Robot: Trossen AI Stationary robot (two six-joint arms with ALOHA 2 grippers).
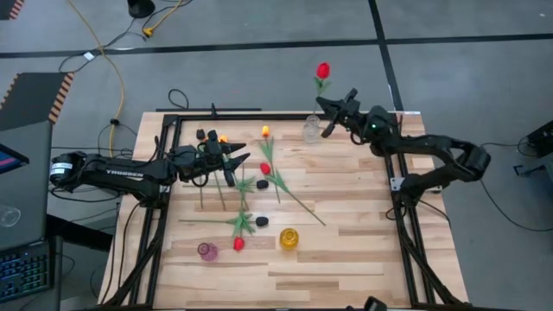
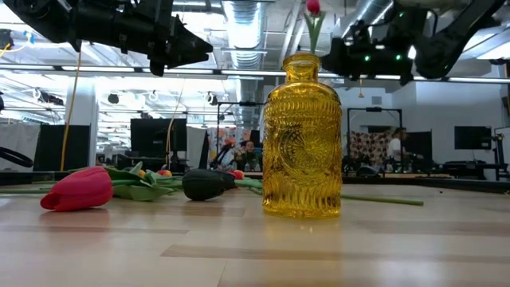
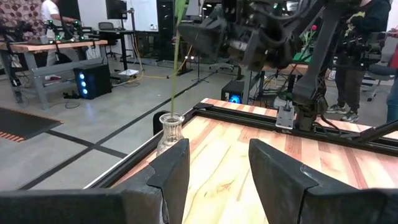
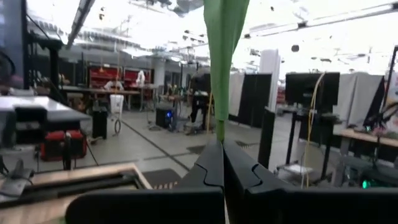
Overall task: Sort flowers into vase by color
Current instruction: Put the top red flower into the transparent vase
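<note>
My right gripper is over the table's far edge, shut on a red tulip. The tulip stands upright, head up, with its stem's lower end in the mouth of a small clear vase. My left gripper hovers open over the table's left half, above several loose tulips with red, orange and black heads lying flat around. In the left wrist view the clear vase stands beyond its left finger. The low view shows a red head and a black head lying on the wood. My right gripper pinches the red tulip's green stem and leaf between its two fingers, partway down the stem, well below the head. The fingers come roughly level from the table's right, across the stem. The tulip stands upright with its lower end inside the clear vase's mouth.
A yellow glass vase and a small pink vase stand near the table's near edge. Black frame rails run along the table's sides. People and benches show in the room beyond the table.
</note>
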